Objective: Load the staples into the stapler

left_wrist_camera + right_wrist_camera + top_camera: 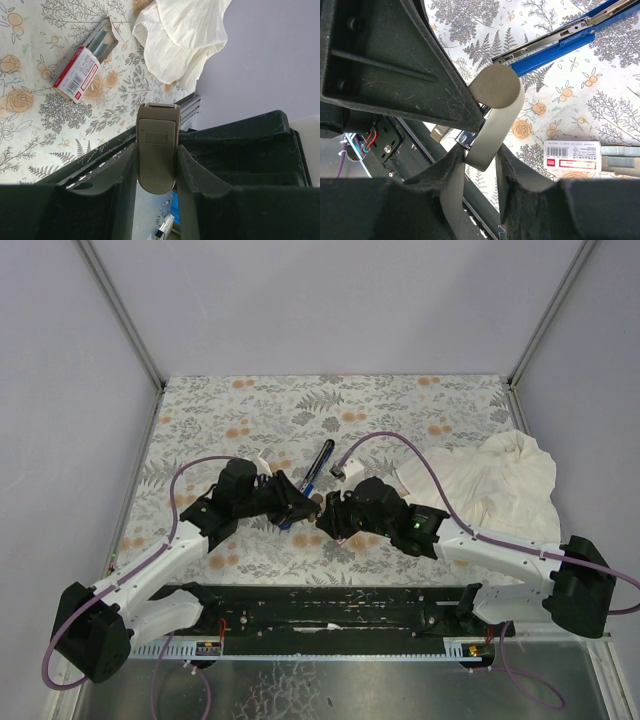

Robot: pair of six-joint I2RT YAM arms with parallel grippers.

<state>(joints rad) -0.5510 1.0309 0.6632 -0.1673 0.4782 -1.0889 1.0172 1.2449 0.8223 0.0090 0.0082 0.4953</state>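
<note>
The two arms meet over the middle of the flowered worktop (430,405), wrists turned toward each other. Between them is a flat grey-tan piece (156,150), square at one end and rounded at the other, held off the worktop.

The left fingers (117,185) are drawn in narrow and press on both long sides of this piece, with its rounded end sitting deep between them. The right fingers (530,200) also straddle it, nearly closed. One touches the piece, while a thin gap seems to show at the other, so I cannot tell whether that side has a real grip.

The stapler (318,465), blue with black parts, lies swung open just beyond the fingers, apart from both. Its long channel faces up in the right wrist view.

The staple box (77,75), white with a pink-red label, lies flat just to the right of the stapler. A row of grey staples (102,42) shows at its open end.

A crumpled white cloth (510,485) is heaped at the right edge of the worktop, near the box but not touching it.
</note>
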